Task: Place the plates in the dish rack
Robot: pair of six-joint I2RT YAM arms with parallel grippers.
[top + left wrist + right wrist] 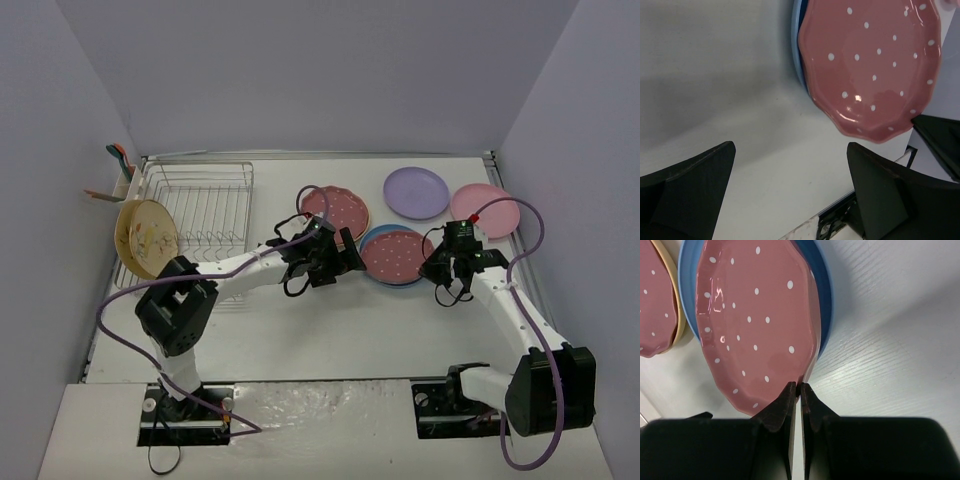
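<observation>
A dark pink speckled plate (397,252) is held tilted up over a blue plate (372,268) at mid-table. My right gripper (435,264) is shut on its right rim, seen close in the right wrist view (800,388), where the speckled plate (755,325) overlaps the blue plate (822,300). My left gripper (348,262) is open and empty just left of those plates. In its wrist view (790,192) the speckled plate (875,65) lies ahead. The dish rack (200,215) stands at the left, with a tan floral plate (145,237) upright at its left side.
A second speckled plate (334,215) sits on a tan plate behind my left gripper. A lilac plate (416,192) and a light pink plate (490,208) lie at the back right. A white caddy (122,180) hangs on the rack's left. Walls enclose the table.
</observation>
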